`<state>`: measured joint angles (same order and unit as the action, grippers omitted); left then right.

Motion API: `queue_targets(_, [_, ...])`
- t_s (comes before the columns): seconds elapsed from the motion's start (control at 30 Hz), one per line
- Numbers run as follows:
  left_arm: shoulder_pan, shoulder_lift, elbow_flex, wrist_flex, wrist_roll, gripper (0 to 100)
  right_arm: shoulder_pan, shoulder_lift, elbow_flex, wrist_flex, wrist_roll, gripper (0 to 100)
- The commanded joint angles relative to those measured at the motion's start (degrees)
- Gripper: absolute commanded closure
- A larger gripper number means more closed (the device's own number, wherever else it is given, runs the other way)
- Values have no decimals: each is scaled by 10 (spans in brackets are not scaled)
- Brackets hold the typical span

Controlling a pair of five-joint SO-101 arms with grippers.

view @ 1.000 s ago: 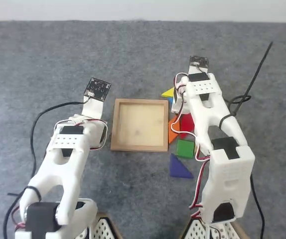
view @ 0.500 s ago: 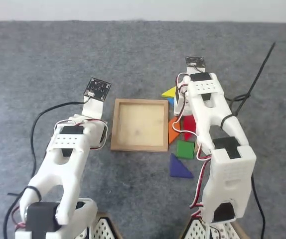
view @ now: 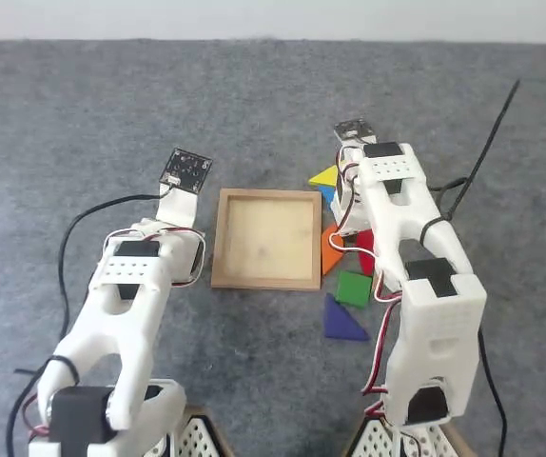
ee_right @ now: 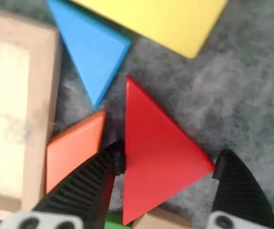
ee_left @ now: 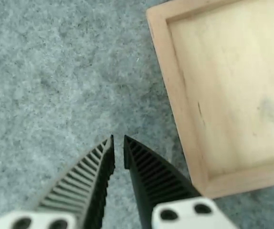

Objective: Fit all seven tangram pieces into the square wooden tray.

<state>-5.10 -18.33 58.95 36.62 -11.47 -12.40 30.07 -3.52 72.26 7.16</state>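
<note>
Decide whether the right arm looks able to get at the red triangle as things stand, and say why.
Probably yes. The right tool is open and straddles the red triangle, with nothing lying over it. The orange piece sits close beside the triangle and may crowd the grip.

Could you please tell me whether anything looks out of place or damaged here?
Nothing stands out: the wooden tray lies flat and empty, and the red triangle rests flat on the carpet inside the open right pincer.
</note>
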Motion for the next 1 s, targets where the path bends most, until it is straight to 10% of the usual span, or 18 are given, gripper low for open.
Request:
queue_targets(0.0, [-3, -27, -13, 4, -4, 960, 18, -17, -2, 11, 62, 710])
queue_targets(0.97, [-2, -27, -13, 4, -4, 960, 21, 10, -9, 62, 242, 713])
